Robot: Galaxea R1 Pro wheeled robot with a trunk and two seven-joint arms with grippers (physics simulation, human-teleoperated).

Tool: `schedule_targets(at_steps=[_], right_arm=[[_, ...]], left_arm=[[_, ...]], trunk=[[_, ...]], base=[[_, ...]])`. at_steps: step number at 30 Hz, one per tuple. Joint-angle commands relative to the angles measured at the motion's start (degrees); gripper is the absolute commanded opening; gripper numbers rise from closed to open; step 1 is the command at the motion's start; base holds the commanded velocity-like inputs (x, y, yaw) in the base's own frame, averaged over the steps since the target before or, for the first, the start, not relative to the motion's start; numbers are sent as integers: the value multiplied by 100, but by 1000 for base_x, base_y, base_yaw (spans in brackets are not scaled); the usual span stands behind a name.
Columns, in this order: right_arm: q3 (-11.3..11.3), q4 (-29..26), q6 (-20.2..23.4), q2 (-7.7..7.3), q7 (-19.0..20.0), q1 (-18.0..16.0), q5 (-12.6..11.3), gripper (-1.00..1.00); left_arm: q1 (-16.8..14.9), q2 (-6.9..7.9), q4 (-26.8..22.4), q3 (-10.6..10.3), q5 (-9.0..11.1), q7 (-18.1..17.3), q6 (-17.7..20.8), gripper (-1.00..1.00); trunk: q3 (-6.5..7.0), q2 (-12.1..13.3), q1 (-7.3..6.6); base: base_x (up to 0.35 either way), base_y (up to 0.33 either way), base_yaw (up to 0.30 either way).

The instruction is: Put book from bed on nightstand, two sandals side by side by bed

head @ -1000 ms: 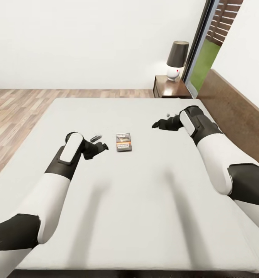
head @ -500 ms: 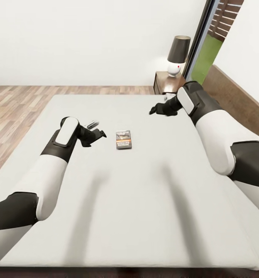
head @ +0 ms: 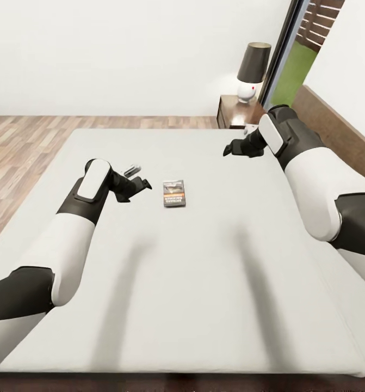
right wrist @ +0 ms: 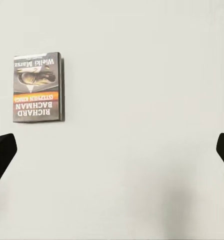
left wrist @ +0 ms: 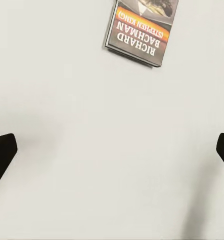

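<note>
The book (head: 174,194) lies flat near the middle of the bed's grey mattress (head: 204,272), dark cover up with orange-white lettering. My left gripper (head: 140,177) hovers open just left of it, and the book (left wrist: 141,30) lies ahead of its black fingertips (left wrist: 2,154). Farther off, toward the headboard side, my right gripper (head: 229,149) is open above the mattress, with the book (right wrist: 36,87) off to one side of its fingertips (right wrist: 1,155). A nightstand (head: 232,112) stands beyond the bed's far corner. The sandals are out of view.
A dark-shaded lamp (head: 253,71) on a white base stands on the nightstand. The brown headboard (head: 334,136) runs along the bed's right side, with a window (head: 294,71) behind it. Wood-plank floor (head: 19,147) lies to the left.
My right gripper has lifted and drawn back toward the headboard and nightstand side. The left gripper has edged forward beside the book. The camera has shifted slightly. The book has not moved.
</note>
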Motion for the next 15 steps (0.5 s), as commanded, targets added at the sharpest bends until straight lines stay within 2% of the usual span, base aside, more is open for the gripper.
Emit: schedule_targets(at_steps=[1,6,8,15], right_arm=[[43,-6,20,-21,-1,-7,-28,100],[52,-9,3,-53,-2,0,-27,100],[54,-10,-9,-52,-3,11,-26,100],[51,-11,-18,-40,-3,19,-28,100]], left_arm=[[-32,13,-5,-6,54,62,13,100],[-144,95,-6,-4,28,62,111,100],[-182,202,-5,-9,22,55,151,100],[-170,274,0,-8,18,49,166,100]], trunk=[[-13,-3,0],[-58,-3,0],[-76,-3,0],[-138,-3,0]], base=[[0,0,0],[0,0,0],[0,0,0],[0,16,0]])
